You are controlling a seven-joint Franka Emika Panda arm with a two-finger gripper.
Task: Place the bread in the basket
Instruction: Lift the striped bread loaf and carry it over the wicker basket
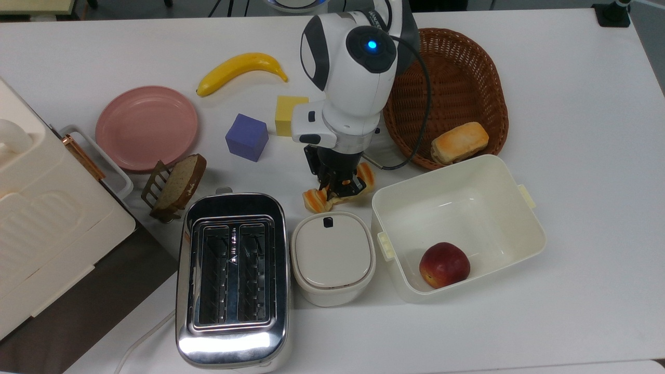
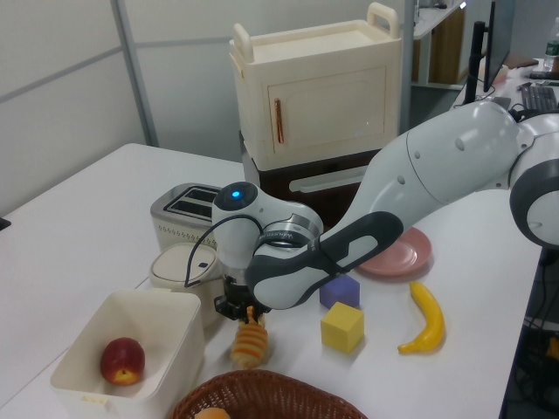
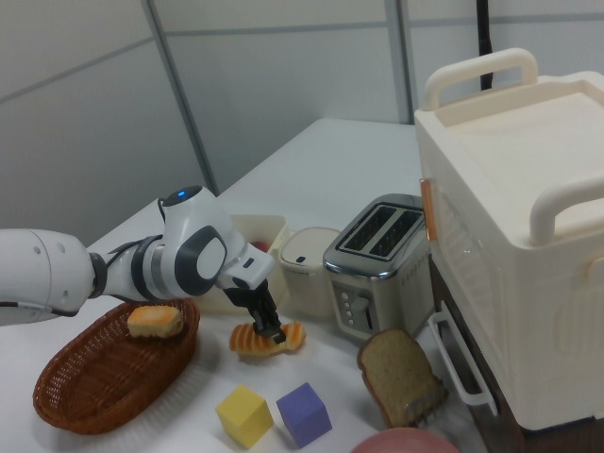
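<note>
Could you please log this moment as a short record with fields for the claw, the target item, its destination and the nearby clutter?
claw: claw down on the striped bread roll, fingers shut around its middle
target: roll still on the white table, between the lidded pot and the wicker basket
destination: basket holds a golden bun
clutter: cream tub with an apple, toaster

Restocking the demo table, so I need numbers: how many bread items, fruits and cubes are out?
Bread: 3 (striped roll, bun, toast slice)
Fruit: 2 (banana, apple)
Cubes: 2 (purple cube, yellow cube)
Total: 7
</note>
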